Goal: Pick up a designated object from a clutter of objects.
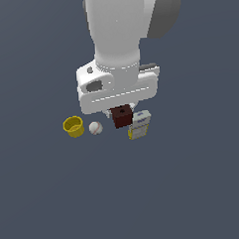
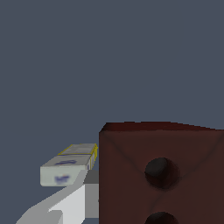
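Dark red-brown, the block point(image 1: 122, 116) sits directly under the pincer point(image 1: 122, 111), between the ball point(image 1: 95, 127) and the white-and-yellow box point(image 1: 140, 124); whether it rests on the table point(image 1: 194, 187) or is already off it cannot be told. The cup point(image 1: 73, 126) lies beyond the ball, well apart from the block. In the wrist view the block point(image 2: 162, 175) fills the near field, with one pale fingertip point(image 2: 72, 203) along its side. The step in hand appears to be the grasp. Whether the pincer has closed on the block cannot be told. The next move calls for a confirmed grip, then a straight lift clear of the box. The holed face points toward the wrist; no long axis is evident.
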Robot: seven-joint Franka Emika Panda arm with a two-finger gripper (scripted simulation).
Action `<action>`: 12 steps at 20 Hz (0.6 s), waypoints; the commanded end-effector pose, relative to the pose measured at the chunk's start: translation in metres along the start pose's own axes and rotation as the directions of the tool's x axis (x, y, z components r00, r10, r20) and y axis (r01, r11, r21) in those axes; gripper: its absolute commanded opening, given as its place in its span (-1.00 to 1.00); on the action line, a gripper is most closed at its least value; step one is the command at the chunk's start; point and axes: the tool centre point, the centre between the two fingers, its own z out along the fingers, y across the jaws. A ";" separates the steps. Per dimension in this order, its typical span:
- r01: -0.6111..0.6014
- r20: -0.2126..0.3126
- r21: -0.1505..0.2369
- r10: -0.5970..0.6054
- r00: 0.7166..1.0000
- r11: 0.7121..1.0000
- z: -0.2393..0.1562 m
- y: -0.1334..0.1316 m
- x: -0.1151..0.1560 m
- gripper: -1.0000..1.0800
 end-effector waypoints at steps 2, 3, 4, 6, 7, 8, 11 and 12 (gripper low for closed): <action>0.001 -0.001 0.000 -0.001 1.000 1.000 -0.036 0.024 -0.010 -1.00; 0.001 -0.001 0.000 -0.001 1.000 1.000 -0.045 0.031 -0.013 -1.00; 0.001 -0.001 0.000 -0.001 1.000 1.000 -0.054 0.037 -0.015 -1.00; 0.000 -0.001 -0.001 0.000 1.000 1.000 -0.071 0.049 -0.020 -1.00; 0.000 -0.001 -0.001 0.000 1.000 1.000 -0.078 0.055 -0.022 -1.00; 0.000 -0.001 -0.001 0.000 1.000 1.000 -0.085 0.059 -0.023 -1.00; 0.000 -0.001 -0.002 0.000 1.000 1.000 -0.102 0.072 -0.027 -1.00; 0.000 -0.001 -0.002 0.000 1.000 1.000 -0.107 0.075 -0.028 -1.00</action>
